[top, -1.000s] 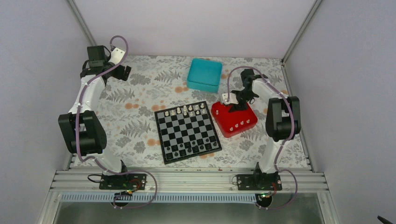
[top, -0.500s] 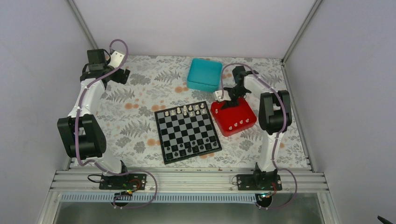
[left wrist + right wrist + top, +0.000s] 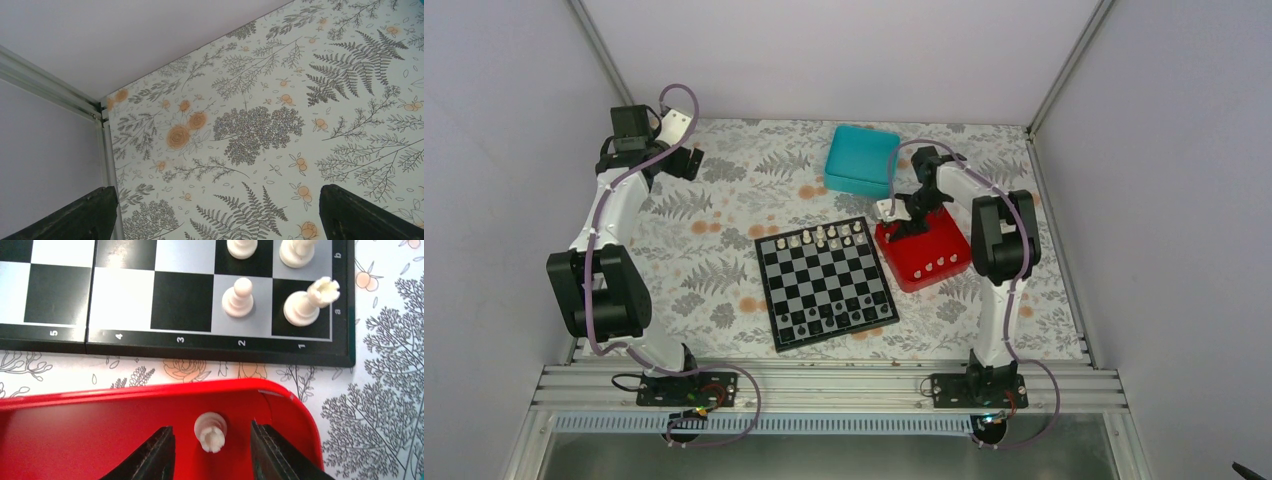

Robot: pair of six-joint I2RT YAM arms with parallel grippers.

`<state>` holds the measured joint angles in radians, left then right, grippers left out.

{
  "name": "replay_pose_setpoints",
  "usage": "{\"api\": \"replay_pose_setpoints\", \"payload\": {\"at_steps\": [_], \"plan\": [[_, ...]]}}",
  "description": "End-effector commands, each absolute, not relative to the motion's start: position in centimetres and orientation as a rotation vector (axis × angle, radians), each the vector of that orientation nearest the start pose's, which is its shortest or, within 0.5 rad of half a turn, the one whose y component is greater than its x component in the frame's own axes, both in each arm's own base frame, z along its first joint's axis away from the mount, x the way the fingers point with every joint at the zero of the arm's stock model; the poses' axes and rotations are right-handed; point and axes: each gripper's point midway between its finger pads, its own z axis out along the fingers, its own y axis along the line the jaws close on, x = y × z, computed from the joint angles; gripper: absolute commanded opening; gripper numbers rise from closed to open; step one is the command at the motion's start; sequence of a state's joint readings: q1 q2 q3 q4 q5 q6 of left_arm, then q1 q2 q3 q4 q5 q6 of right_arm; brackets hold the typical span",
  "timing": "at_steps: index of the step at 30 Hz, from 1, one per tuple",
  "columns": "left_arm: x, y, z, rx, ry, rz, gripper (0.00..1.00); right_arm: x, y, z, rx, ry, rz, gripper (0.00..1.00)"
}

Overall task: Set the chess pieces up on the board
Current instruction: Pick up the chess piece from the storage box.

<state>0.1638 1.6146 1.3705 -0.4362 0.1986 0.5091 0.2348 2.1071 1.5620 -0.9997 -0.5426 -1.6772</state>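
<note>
One chess piece (image 3: 210, 434) in red tray (image 3: 90, 440) | right claw (image 3: 211, 428) partly open astride it (untouched) | left claw (image 3: 216, 192) wide

The left arm (image 3: 619, 205) and right arm (image 3: 996, 325) share white links and black joint housings, each trailed by a mauve cable (image 3: 599, 215) (looped loosely) to a black base plate (image 3: 674, 388). The fingers (image 3: 272, 455) are matte black.

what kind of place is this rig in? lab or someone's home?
Most likely a lab robot cell, not a home: plain panel walls on aluminium framing, left arm and right arm bolted to a front rail, and staged props: chessboard, red tray, teal box.
</note>
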Motion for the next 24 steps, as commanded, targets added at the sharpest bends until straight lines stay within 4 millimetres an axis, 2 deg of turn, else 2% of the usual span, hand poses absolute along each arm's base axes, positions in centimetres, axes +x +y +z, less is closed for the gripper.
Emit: {"api": "replay_pose_setpoints", "payload": {"at_steps": [1,5,11,16,19,24], "plan": [[47.3,4.2,22.4,0.508,2.177,0.123,1.00,35.9,19.4,4.1,-2.203,1.545,0.634,0.41],[47.3,4.0,21.9,0.516,2.184,0.109,1.00,35.6,19.5,3.5,-2.214,1.565,0.645,0.37],[47.3,3.5,22.3,0.530,2.173,0.082,1.00,35.9,18.9,3.3,-2.217,1.631,0.590,0.18],[47.2,3.1,22.4,0.546,2.165,0.056,1.00,35.8,18.0,3.6,-2.230,1.684,0.534,0.14],[47.1,2.9,22.4,0.552,2.162,0.049,1.00,36.0,17.9,4.1,-2.220,1.694,0.515,0.11],[46.8,2.6,22.8,0.562,2.150,0.034,1.00,36.7,17.8,6.2,-2.189,1.707,0.460,0.09]]}}
